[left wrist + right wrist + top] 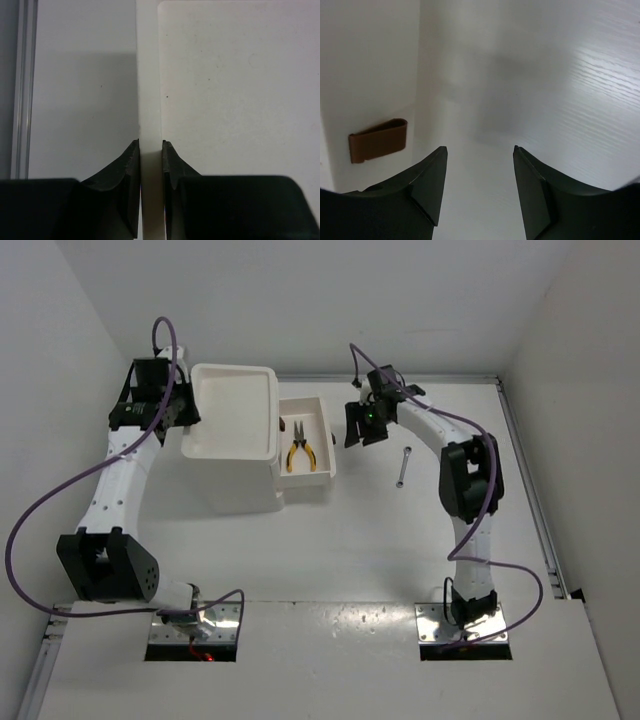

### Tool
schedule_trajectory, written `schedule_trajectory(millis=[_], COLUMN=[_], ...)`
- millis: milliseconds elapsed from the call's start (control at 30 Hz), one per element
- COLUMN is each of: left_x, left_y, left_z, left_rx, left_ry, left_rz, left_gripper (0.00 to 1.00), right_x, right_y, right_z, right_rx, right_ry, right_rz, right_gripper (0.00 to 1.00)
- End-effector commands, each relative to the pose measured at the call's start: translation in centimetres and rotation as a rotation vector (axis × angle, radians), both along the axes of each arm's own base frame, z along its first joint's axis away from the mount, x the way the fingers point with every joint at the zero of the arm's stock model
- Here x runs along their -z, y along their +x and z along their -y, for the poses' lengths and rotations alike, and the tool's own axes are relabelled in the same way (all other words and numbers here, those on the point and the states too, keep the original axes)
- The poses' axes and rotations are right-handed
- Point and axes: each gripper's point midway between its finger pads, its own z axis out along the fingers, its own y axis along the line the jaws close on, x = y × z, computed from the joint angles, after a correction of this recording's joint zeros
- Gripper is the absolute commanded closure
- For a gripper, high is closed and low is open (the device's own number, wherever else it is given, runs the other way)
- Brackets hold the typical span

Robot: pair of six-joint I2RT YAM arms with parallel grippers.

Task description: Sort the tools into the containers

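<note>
On the white tabletop (380,540), my left tool (150,146) is pinched tight on the left rim of the drawer unit (240,490). My right tool (480,149) hangs empty with its fingers partly open, just beside the brown knob (377,140) of the open drawer (327,445), where the yellow-handled pliers (300,451) lie. A silver wrench (402,468) rests apart on the tabletop, to the right.

We've got the white drawer unit (235,410) with one drawer (310,412) pulled out to the right and yellow-handled pliers (301,453) lying flat inside. A silver wrench (402,468) lies loose further right.
</note>
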Motion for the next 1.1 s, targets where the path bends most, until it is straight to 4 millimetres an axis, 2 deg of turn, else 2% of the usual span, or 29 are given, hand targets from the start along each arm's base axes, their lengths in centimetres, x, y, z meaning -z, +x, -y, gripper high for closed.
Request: schedule_trajectory(millis=[0,33,100,133,200,267,300,367,433,467,533,567,600,800,833,867,933,1067], left_x=[-0.7,-0.5,-0.5,-0.5,-0.5,-0.2,-0.2,0.2,0.2,0.2,0.2,0.2,0.2,0.6,0.9,0.9,0.9,0.5], left_y=[0.1,0.0,0.0,0.0,-0.1,-0.2,-0.2,-0.3,-0.3,-0.3,-0.3,-0.3,-0.3,-0.5,-0.4,-0.4,-0.4,-0.3], left_z=[0.8,0.8,0.9,1.1,1.2,1.7,2.0,2.6,2.6,2.9,2.9,2.9,2.9,3.3,3.3,3.6,3.6,3.6], left_rx=[0.026,0.026,0.039,0.046,0.054,0.073,0.083,0.099,0.099,0.108,0.108,0.108,0.108,0.123,0.123,0.132,0.132,0.132], left_ry=[-0.021,-0.022,-0.02,-0.025,-0.03,-0.045,-0.045,-0.051,-0.051,-0.051,-0.051,-0.051,-0.051,-0.062,-0.063,-0.063,-0.063,-0.062], left_rz=[0.003,-0.006,-0.006,-0.006,-0.006,-0.015,-0.015,-0.024,-0.024,-0.024,-0.024,-0.024,-0.024,-0.033,-0.042,-0.043,-0.043,-0.034], left_gripper=[1.0,1.0,1.0,1.0,1.0,1.0,1.0,1.0,1.0,1.0,1.0,1.0,1.0,1.0,1.0,1.0,1.0,1.0], right_x=[-1.3,-0.6,-1.1,-0.7,-1.7,-1.9,-2.5,-2.5,-3.3,-2.9,-3.9,-3.3,-4.0,-4.2,-5.0,-4.6,-5.0,-5.8], right_y=[1.2,0.9,0.8,0.3,0.3,0.1,-0.2,-0.3,-0.9,-0.7,-1.0,-1.0,-1.2,-2.1,-2.3,-2.3,-3.5,-5.8], right_z=[-2.8,-3.2,-4.0,-4.7,-6.5,-7.3,-8.8,-9.5,-11.1,-11.2,-12.6,-12.6,-13.4,-16.3,-17.0,-17.1,-18.5,-19.8], right_rx=[-0.009,-0.011,-0.019,-0.037,-0.063,-0.075,-0.102,-0.11,-0.145,-0.145,-0.173,-0.172,-0.191,-0.264,-0.282,-0.275,-0.303,-0.338], right_ry=[0.072,0.071,0.086,0.09,0.114,0.136,0.146,0.159,0.176,0.176,0.188,0.184,0.2,0.212,0.231,0.228,0.244,0.284], right_rz=[0.058,0.04,0.043,0.031,0.054,0.046,0.067,0.061,0.074,0.073,0.095,0.086,0.095,0.118,0.13,0.113,0.109,0.085], right_gripper=[0.44,0.44,0.44,0.44,0.44,0.44,0.44,0.44,0.44,0.44,0.44,0.44,0.44,0.44,0.44,0.44,0.44,0.44])
